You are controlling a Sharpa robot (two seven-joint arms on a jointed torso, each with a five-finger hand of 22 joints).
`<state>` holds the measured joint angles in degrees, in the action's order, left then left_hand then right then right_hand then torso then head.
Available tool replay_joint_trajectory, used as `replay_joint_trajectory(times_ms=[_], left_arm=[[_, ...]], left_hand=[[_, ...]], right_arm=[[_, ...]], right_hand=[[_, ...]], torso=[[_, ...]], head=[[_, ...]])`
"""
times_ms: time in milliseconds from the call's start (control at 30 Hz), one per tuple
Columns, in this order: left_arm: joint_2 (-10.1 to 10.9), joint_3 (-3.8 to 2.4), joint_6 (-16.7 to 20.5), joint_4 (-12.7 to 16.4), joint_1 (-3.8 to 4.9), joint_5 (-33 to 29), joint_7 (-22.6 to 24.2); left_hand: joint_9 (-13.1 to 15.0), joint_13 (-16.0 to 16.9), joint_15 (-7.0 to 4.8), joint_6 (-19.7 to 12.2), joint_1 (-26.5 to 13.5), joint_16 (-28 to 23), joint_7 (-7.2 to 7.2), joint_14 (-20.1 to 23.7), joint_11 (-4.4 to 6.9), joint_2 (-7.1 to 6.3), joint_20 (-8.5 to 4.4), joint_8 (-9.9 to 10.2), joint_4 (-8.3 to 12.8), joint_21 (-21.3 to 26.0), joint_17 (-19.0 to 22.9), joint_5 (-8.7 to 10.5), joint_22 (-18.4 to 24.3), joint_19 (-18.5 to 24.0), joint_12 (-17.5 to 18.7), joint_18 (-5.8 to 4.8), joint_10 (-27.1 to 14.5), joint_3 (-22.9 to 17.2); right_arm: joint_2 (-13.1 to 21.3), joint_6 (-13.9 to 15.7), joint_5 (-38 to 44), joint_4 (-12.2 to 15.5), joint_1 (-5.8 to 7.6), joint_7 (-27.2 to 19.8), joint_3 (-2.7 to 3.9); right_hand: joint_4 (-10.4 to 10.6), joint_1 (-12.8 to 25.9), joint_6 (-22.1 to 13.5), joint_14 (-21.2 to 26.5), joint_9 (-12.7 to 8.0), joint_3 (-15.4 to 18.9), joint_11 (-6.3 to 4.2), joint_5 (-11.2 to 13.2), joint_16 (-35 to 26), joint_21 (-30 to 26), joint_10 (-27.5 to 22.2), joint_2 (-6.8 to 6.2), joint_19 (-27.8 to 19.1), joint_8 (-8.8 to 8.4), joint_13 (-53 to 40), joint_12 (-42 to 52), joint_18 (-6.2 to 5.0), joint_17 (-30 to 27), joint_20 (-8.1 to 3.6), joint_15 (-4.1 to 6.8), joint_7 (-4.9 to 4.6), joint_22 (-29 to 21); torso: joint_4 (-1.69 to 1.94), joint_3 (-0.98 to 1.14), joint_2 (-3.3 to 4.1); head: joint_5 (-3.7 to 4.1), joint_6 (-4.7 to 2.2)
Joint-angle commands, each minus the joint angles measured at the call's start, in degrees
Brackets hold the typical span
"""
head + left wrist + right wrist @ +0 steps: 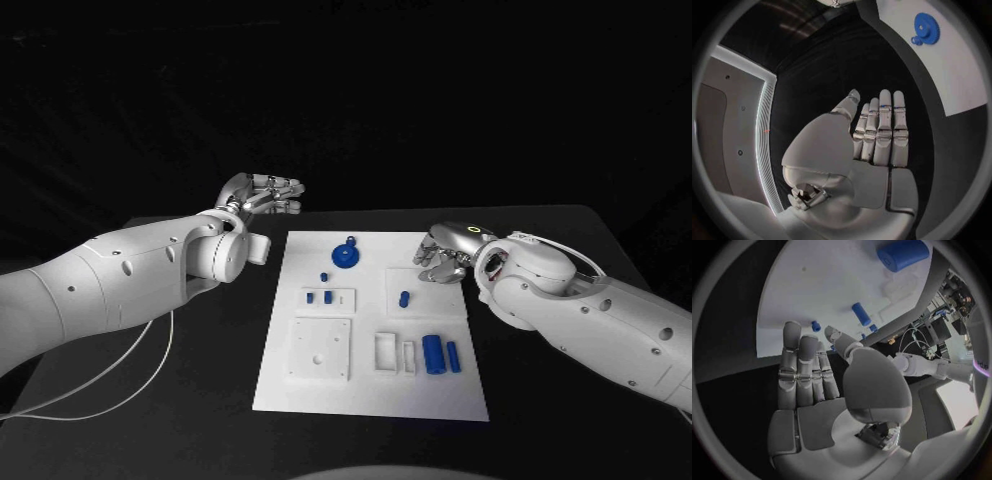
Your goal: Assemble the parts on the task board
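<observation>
Left fingers [882,127]: straight, laid side by side, thumb out to one side, nothing between them. Right fingers [801,367]: likewise flat and together, thumb apart, holding nothing.

Left hand [267,192]: over the black table [577,240], just past the far left corner of the task board [368,395], not touching it. Right hand [444,255]: at the board's right edge near the far end, palm over the plate.

On the board: blue gear [346,255] at the far middle, nearest the left hand; small pegs [320,296] left of centre; a short pin [405,298] right of centre; two blue cylinders [441,355] lying side by side at the near right, beside a white frame [387,352] and a white square block [320,348].

Probably at a later reach, with nothing in hand. To do it well:

- Choose one part per hand, most likely the pin for the right, as it lies closest.
- Spread the fingers before lowering.
- Come down from straight above.
- Pinch with thumb and fingertip, not with the palm.
- Keep the wrist clear of neighbouring pieces, since small pegs tip or roll easily.
- Lift straight up before carrying across.
</observation>
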<state>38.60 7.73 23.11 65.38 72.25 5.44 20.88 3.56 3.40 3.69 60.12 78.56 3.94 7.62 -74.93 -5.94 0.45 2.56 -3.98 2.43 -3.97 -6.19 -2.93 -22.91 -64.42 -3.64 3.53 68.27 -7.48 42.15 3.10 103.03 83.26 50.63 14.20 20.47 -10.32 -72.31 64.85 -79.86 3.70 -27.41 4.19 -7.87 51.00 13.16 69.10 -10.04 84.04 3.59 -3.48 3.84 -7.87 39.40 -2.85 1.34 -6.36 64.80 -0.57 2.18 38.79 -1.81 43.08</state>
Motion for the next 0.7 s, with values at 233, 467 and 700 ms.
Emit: replay_joint_trajectory(times_ms=[233, 467, 700], left_arm=[[0.0, -0.06, -1.6, 0.0, 0.09, -0.7, 0.5], [0.0, -0.06, -1.5, -0.1, 0.09, -0.7, 0.2], [0.0, -0.06, -1.8, -0.1, 0.09, -0.6, -0.2]], left_hand=[[0.1, 0.0, -0.09, -0.2, 0.2, -0.2, -0.08, -0.5, 0.29, 0.17, -0.03, -0.4, 0.0, -0.4, 0.0, 0.02, 0.9, -0.5, 0.1, -0.44, 0.1, 0.4], [0.1, 0.0, -0.14, -0.2, 0.6, -0.2, -0.08, -0.5, 0.33, 0.13, -0.11, -0.4, 0.3, -0.5, 0.0, 0.02, 1.5, -0.6, 0.1, -0.47, 0.1, 0.4], [0.1, -0.1, -0.13, -0.2, 0.6, -0.2, -0.06, -0.5, 0.31, 0.05, -0.12, -0.4, 0.4, -0.5, 0.0, 0.04, 1.5, -0.6, 0.1, -0.48, 0.1, 0.5]], right_arm=[[-0.3, -2.1, 3.2, -0.2, -0.13, 1.8, -0.40], [-0.6, -2.4, 3.8, -0.7, -0.15, 1.9, -0.66], [-1.0, -2.5, 4.0, -1.1, -0.20, 1.7, -1.19]], right_hand=[[0.7, -0.7, 0.6, 0.0, 0.0, 0.5, -0.31, 4.3, 0.4, 0.3, 0.2, 0.26, 2.1, 0.01, 0.0, -0.3, -0.10, -0.3, 0.24, 0.01, 0.41, -0.7], [0.7, -0.9, 1.5, 0.2, 0.1, -1.0, -0.60, 4.7, 0.5, 0.6, 1.2, 0.63, 2.1, 0.00, 0.0, -0.3, 0.08, -0.4, 0.02, 0.21, 0.52, -0.8], [0.6, -1.2, 3.2, 0.2, 0.2, -2.6, -1.27, 5.0, 0.7, 0.9, 3.1, 1.55, 2.0, 0.11, 0.0, -0.2, 0.45, -0.4, -0.44, 0.69, 0.94, -0.8]], torso=[[-0.02, 0.02, -0.01], [-0.02, 0.01, 0.01], [-0.01, 0.02, 0.00]], head=[[-0.09, 0.26], [-0.20, 0.39], [-0.23, 0.51]])
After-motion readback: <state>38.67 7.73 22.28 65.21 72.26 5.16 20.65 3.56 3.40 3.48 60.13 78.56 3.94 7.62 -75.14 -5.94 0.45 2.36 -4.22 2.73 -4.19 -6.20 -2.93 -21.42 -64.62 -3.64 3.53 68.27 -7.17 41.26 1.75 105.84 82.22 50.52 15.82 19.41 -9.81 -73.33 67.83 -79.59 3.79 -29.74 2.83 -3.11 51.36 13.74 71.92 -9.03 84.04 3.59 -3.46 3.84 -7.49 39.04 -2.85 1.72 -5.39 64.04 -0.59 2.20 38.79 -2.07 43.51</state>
